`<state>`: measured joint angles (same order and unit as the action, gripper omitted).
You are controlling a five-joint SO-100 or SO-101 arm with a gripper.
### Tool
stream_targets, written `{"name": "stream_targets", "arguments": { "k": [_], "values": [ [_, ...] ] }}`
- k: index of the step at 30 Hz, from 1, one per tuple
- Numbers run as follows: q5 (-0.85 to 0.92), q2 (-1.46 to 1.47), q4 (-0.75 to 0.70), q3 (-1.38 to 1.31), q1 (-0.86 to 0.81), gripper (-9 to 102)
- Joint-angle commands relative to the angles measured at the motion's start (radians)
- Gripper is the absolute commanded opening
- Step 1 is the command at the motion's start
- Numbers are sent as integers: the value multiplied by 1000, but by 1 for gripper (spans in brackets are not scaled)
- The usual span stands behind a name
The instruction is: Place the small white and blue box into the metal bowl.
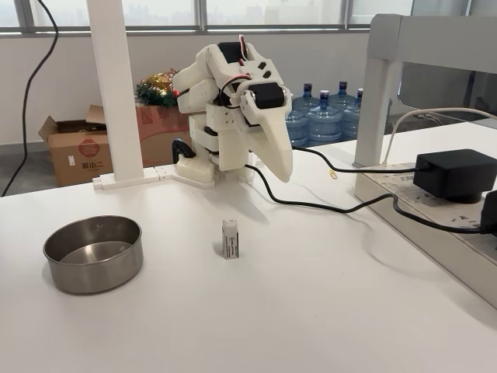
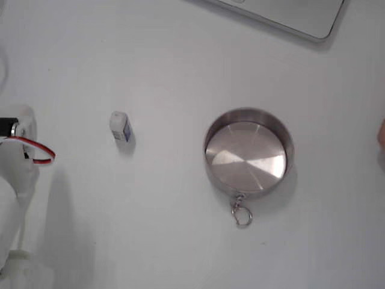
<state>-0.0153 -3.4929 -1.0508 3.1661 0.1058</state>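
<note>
The small white and blue box stands upright on the white table, alone near the middle; from above, the box lies left of the bowl. The metal bowl sits empty at the left in the front fixed view, a hand-width from the box. In the top-down fixed view the bowl has a small key ring at its lower rim. My gripper hangs folded at the arm's base behind the box, tip pointing down, shut with nothing in it. Part of the arm shows at the left edge.
A black cable runs from the arm across the table to a black adapter on a power strip at the right. A white post and a white frame stand at the back. A white device edge lies at the top.
</note>
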Motion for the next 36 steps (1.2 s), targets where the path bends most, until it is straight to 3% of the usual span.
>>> {"name": "stream_targets", "arguments": {
  "k": [1, 9, 16, 23, 29, 32, 36],
  "values": [
    [-6, -18, 94, 57, 0, 0],
    [-9, -18, 393, 58, -9, 0],
    [-72, -18, 423, 58, -21, 0],
    [-726, -15, 417, 58, -183, 0],
    [-1229, -11, 279, 58, -298, 0],
    [-1402, -11, 215, 58, -337, 0],
    [-1502, -11, 172, 58, -342, 1]
  ]
}}
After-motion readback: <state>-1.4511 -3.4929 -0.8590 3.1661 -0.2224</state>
